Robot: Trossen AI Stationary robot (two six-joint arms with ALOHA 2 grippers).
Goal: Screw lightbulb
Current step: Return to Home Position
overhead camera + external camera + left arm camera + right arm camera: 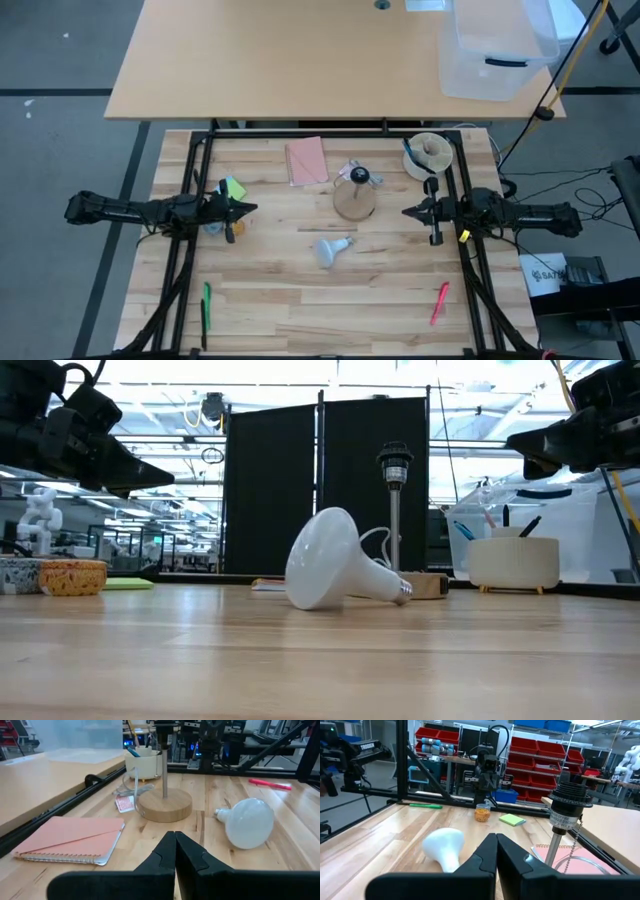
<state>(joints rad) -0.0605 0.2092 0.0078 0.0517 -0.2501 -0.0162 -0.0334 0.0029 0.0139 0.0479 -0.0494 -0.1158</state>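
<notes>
Between the left gripper (pixel 250 208) and right gripper (pixel 406 211), jaws closed and empty, lies the lightbulb (pixel 333 249).

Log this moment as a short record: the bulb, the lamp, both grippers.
lightbulb: lying on its side on the table, apart from the lamp, not held
lamp: upright on its round wooden base, socket empty
left gripper: shut, empty, raised at the table's left side
right gripper: shut, empty, raised at the table's right side
</notes>
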